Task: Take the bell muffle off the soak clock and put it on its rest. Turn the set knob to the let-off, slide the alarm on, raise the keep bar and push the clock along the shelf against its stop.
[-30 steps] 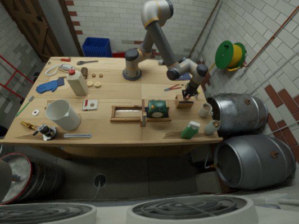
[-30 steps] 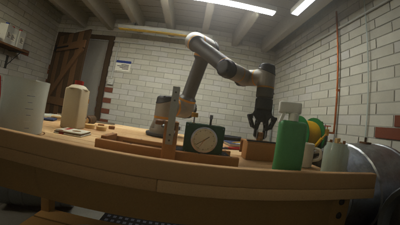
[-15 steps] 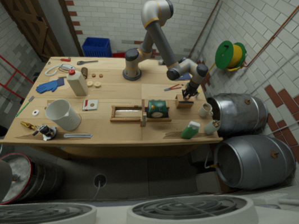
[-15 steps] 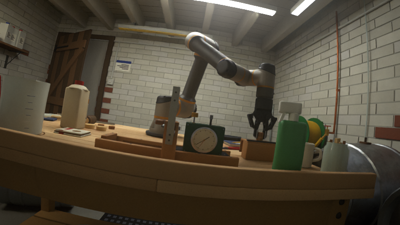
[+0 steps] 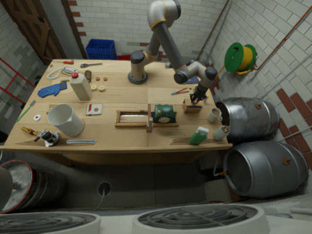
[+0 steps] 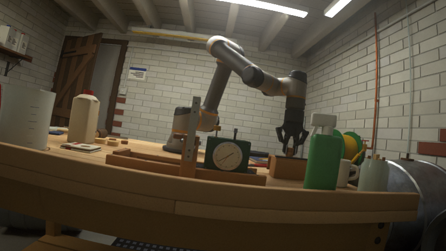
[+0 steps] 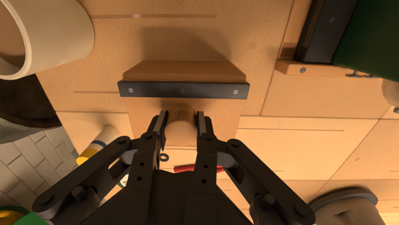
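The bell muffle [image 7: 180, 125], a small tan cork-like cylinder, is partly hidden between my fingers; I hold it in my closed gripper [image 7: 180, 124] on the wooden rest block [image 5: 192, 106], just behind the block's dark front strip [image 7: 183, 90]. From the second side camera the muffle [image 6: 290, 152] stands on the top of the rest [image 6: 287, 166]. The green soak clock [image 5: 164, 113] sits at the right end of its wooden shelf [image 5: 146, 119], left of the rest, its dial [image 6: 227, 156] facing the table's front edge. A grey keep bar [image 6: 191, 131] stands upright on a post at the shelf's middle.
A cream mug [image 5: 214, 114] stands right of the rest, with a green spray bottle [image 5: 198, 135] and a pale jar [image 5: 220, 132] nearer the front edge. Red pliers [image 5: 179, 91] lie behind the rest. Steel kegs [image 5: 249, 119] lie beyond the table's right edge.
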Available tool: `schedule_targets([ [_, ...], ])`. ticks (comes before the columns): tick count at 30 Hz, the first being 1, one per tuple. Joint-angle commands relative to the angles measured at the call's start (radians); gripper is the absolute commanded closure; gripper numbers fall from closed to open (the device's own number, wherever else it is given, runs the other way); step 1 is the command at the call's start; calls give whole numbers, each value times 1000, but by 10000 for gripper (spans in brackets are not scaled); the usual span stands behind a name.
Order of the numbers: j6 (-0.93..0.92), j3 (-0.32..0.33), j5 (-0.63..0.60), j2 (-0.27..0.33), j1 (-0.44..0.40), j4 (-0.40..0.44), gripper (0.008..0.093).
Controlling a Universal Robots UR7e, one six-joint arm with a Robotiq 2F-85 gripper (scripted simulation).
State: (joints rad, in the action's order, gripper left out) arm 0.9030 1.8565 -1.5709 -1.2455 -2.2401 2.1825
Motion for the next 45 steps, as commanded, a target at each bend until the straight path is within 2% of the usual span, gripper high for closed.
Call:
schedule_targets([
  [1, 0, 0, 0, 1, 0, 0, 644],
  [12, 0, 0, 0, 1, 0, 0, 434],
  [29, 0, -5, 0, -6, 0, -9, 434],
  [45, 0, -49, 0, -52, 0, -100, 434],
])
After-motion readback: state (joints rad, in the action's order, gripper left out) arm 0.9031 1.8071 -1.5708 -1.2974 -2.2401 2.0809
